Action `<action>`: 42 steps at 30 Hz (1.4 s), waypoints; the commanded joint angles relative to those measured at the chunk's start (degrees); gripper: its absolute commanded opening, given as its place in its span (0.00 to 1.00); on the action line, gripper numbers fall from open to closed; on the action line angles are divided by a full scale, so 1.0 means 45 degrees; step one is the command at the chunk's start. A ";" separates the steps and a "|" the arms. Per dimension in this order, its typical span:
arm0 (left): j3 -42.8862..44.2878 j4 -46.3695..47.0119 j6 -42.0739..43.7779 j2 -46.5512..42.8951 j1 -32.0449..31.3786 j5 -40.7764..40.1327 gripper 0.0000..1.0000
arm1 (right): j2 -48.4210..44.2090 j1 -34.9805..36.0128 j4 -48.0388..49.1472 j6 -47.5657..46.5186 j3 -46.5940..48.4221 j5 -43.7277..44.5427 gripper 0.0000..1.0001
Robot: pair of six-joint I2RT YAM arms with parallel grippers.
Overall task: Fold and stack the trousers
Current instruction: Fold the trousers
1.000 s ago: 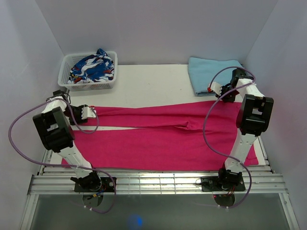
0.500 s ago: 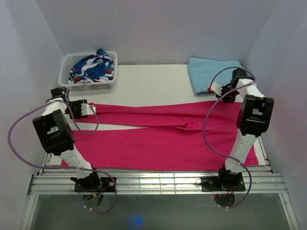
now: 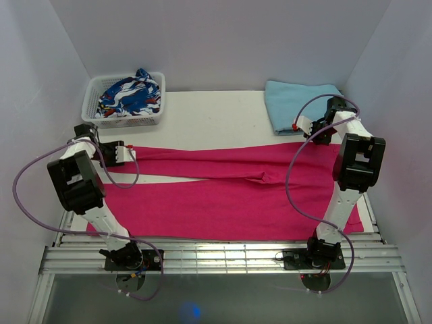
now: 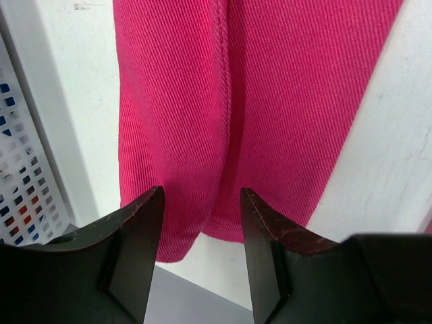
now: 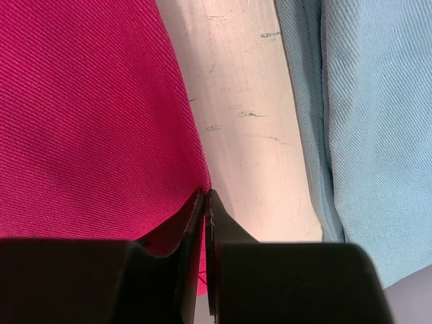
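I am holding my left gripper [image 4: 202, 202] low over the far left end of the trousers [image 3: 223, 196], its two fingers [image 4: 138, 229] standing apart and straddling the rounded cuff of the far leg, with nothing clamped between them. The magenta trousers are lying spread flat across the table [image 3: 216, 118], waist to the right and both legs running to the left; the far leg is lying as a narrow band, the near leg as a broader one, and a thin strip of bare tabletop is showing between them toward the left. My right gripper [image 5: 204, 199] is sitting at the far right corner of the waist, its fingers pressed together right on the fabric's edge; a sliver of pink cloth seems to be caught between them, though the wrist view is too tight for me to be sure. Just beyond that corner, across a bare strip of table, a folded light blue cloth [image 3: 300, 104] is resting at the far right. A white basket [image 3: 125, 111] holding a patterned garment [image 3: 131, 94] is standing at the far left, just beyond my left gripper.
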 commanded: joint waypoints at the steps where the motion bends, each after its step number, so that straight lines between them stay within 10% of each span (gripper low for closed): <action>1: 0.0637 -0.0502 0.2143 0.0199 -0.0164 0.0018 0.59 | -0.0674 -0.0052 0.0108 -0.0260 -0.0099 0.0023 0.08; 9: 0.0558 0.1295 0.1479 0.0649 -0.0301 -0.0393 0.36 | -0.0693 -0.0052 -0.0049 -0.0377 -0.0176 -0.0114 0.09; 16: 0.0930 0.0749 0.1518 0.0435 -0.0301 -0.0413 0.11 | -0.0557 -0.0889 -0.0185 -0.0260 0.0408 -0.0250 0.58; 42: 0.0909 0.0514 0.0291 0.0336 -0.0301 -0.0256 0.00 | 0.2119 -0.1460 -0.1845 -0.2487 0.1211 -0.0037 0.47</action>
